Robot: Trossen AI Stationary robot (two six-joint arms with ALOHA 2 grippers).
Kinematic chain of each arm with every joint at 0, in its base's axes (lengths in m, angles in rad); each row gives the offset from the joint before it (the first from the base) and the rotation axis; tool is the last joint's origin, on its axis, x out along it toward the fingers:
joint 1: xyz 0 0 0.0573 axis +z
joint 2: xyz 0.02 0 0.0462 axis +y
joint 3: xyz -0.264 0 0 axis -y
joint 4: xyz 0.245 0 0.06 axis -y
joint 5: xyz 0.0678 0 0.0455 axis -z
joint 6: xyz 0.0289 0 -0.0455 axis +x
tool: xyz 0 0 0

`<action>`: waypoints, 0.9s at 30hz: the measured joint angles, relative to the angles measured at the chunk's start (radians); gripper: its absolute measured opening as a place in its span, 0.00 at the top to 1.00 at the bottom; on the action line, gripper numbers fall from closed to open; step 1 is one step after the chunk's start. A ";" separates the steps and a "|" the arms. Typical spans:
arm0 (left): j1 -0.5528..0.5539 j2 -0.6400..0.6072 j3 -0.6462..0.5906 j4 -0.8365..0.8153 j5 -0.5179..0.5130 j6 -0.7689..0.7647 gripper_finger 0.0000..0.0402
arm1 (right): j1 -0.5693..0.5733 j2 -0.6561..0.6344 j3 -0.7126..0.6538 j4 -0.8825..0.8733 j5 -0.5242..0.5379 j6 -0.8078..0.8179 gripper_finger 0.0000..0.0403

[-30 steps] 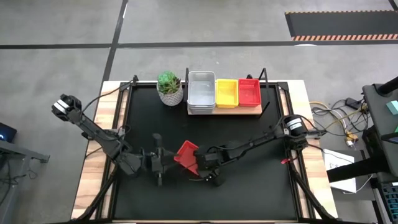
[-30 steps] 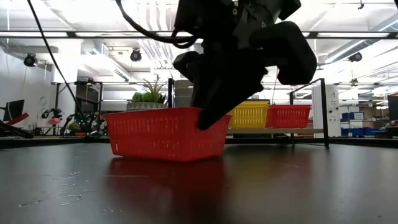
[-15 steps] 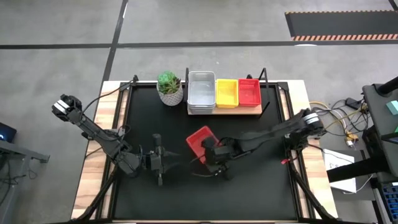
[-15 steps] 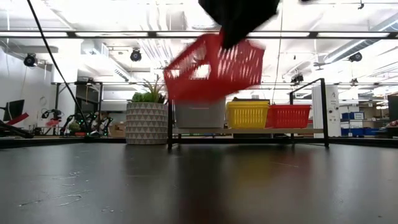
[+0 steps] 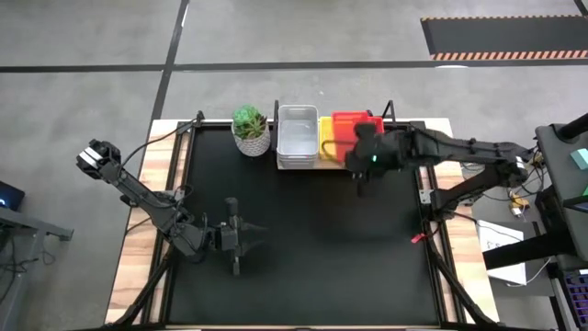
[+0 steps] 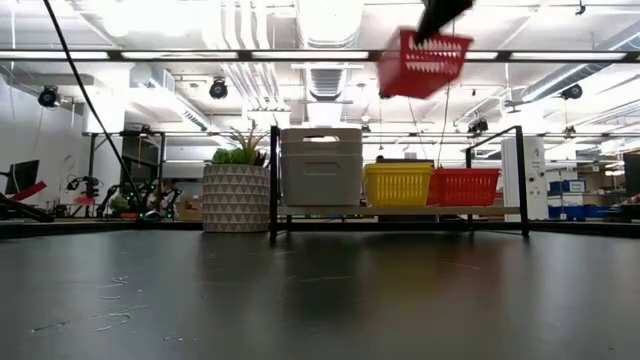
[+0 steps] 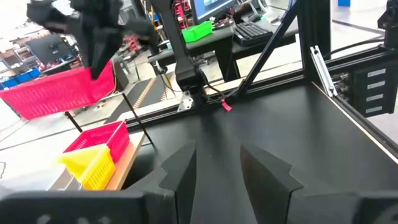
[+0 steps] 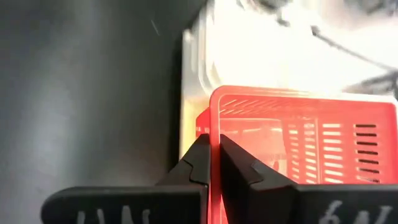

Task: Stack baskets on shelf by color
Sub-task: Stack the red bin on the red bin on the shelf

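Pinching one thin wall, the right gripper (image 8: 214,158) carries the red basket (image 6: 423,62) above the shelf (image 5: 367,164): light, flexy, tilt-prone; left gripper (image 7: 214,168) idle, open.

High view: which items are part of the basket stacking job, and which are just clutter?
Job:
- red basket, held in the air by the right gripper
- white-grey baskets
- yellow baskets
- red basket on shelf
- shelf

Clutter:
- potted plant
- idle left gripper, open

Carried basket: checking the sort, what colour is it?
Red. The basket shows best in the low view, held by the right tool.
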 joint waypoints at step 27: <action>0.002 0.000 -0.001 0.004 0.000 0.055 0.73 | -0.591 -0.052 -0.435 0.237 -0.325 -0.255 0.98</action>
